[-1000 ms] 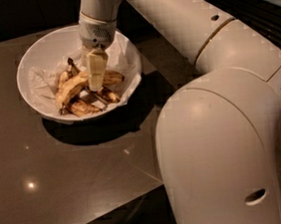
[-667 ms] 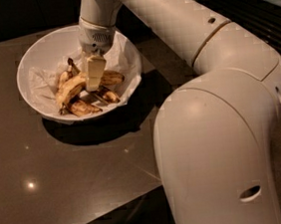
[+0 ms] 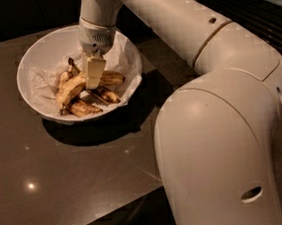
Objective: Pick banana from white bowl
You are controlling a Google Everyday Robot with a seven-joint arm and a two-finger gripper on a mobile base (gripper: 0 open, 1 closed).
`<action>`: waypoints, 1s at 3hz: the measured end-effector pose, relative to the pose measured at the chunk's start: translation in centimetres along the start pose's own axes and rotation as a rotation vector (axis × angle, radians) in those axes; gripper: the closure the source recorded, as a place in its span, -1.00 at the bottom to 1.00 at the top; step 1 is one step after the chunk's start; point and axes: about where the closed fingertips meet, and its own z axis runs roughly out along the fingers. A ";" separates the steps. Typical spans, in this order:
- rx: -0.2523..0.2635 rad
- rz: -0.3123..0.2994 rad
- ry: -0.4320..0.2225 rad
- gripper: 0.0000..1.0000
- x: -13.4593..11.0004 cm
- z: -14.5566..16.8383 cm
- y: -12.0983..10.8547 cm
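Note:
The white bowl, lined with white paper, stands on the dark table at the upper left. The banana, long, yellow and brown-speckled, lies across the middle of the bowl. My gripper reaches straight down into the bowl and sits right at the banana's middle, touching or nearly touching it. The gripper hides part of the banana.
Smaller, darker brown-blotched bananas lie in the bowl in front of and beside the big one. The glossy brown table has its front edge near the bottom. My arm's bulky white body fills the right side.
The gripper has sunk slightly lower onto the banana. The bananas and the bowl have not moved.

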 end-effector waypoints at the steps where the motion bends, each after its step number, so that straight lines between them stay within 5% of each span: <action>1: 0.066 -0.006 -0.001 1.00 -0.5 -1.3 0.9; 3: 0.300 -0.015 0.043 1.00 -2.8 -7.1 8.4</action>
